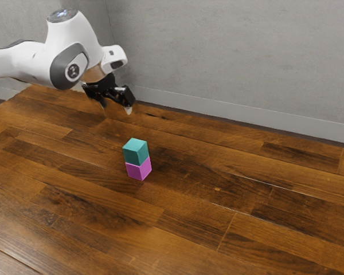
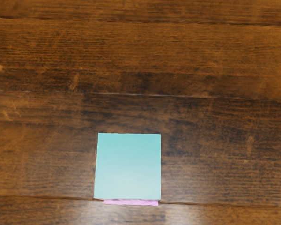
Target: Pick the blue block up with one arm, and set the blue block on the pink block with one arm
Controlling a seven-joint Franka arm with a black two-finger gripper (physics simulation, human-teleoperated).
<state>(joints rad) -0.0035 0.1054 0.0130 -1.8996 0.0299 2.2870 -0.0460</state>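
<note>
We're seeing bare wood table (image 1: 246, 229) up front. Further back the pink block (image 1: 138, 170) is sitting on the table and the blue block (image 1: 136, 151) is resting on top of it, touching, turned slightly off square. In the wrist view we're looking straight down on blue (image 2: 128, 166), with a thin pink strip (image 2: 131, 202) peeking out along one edge. Beyond the stack, toward the exterior view's upper left, our gripper (image 1: 116, 103) is hovering well above and apart from the blocks, fingers spread and gripping nothing. The grey wall (image 1: 246, 51) is sitting behind.
</note>
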